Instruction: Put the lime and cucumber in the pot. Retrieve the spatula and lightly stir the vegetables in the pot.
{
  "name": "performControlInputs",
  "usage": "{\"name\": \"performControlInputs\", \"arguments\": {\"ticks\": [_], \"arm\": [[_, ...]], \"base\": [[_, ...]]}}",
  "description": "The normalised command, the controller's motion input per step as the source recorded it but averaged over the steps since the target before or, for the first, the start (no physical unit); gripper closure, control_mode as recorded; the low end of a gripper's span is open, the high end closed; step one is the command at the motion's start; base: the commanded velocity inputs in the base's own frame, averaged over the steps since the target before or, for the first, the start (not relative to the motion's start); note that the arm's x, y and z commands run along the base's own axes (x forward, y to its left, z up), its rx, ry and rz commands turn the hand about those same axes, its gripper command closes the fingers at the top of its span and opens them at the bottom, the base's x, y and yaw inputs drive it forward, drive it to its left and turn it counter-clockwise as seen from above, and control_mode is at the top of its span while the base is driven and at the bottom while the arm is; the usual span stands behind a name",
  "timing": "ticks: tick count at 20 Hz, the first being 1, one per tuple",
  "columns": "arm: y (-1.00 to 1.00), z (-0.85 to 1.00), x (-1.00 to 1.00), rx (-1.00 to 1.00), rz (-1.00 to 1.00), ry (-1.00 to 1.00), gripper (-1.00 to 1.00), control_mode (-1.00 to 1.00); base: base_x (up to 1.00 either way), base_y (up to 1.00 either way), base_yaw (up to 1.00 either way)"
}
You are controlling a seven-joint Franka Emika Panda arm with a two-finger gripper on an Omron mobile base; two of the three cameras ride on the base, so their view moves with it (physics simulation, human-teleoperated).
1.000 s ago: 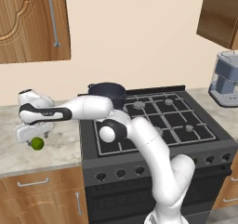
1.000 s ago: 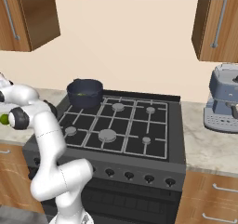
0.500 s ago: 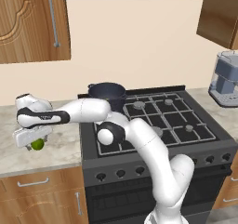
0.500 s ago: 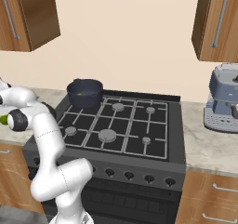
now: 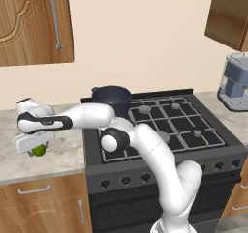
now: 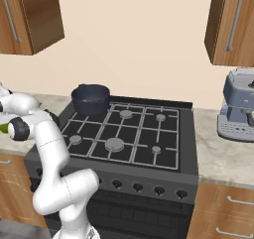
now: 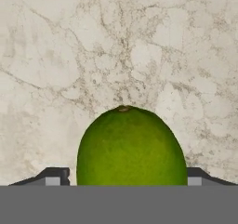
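The lime (image 7: 131, 148) is a bright green ball lying on the marble counter (image 5: 63, 152), left of the stove. My gripper (image 5: 37, 149) points down over it and is open, with one dark fingertip (image 7: 58, 176) on each side of the fruit. The lime (image 5: 39, 151) peeks out from under the white hand, and a sliver of the lime (image 6: 3, 129) shows at the left edge of the right base view. The dark pot (image 5: 111, 96) stands on the stove's back left burner; a faint greenish shape lies in the pot (image 6: 90, 98). The spatula is out of view.
The black gas stove (image 5: 169, 125) lies right of the arm. A grey coffee machine (image 6: 239, 106) stands on the right counter. Wooden cabinets (image 5: 34, 24) hang above the left counter, and drawers (image 5: 38, 198) sit below its front edge.
The hand has come down over the lime, which has stayed in place, so the fingers now flank it.
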Motion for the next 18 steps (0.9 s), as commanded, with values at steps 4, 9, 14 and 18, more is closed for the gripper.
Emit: {"name": "performControlInputs", "arguments": {"ticks": [4, 9, 14, 18], "arm": [[0.0, 0.0, 0.0, 0.0, 0.0, 0.0, 1.0, -1.0], [-0.28, 0.01, -0.59, 0.1, 0.0, -0.13, 1.0, -1.0], [-0.82, 0.09, -0.79, 0.28, -0.02, -0.31, 1.0, -1.0], [-1.0, 0.0, -0.81, 0.32, -0.05, -0.33, 1.0, -1.0]], "base": [[0.0, 0.0, 0.0], [0.0, 0.0, 0.0], [0.0, 0.0, 0.0], [0.0, 0.0, 0.0]]}}
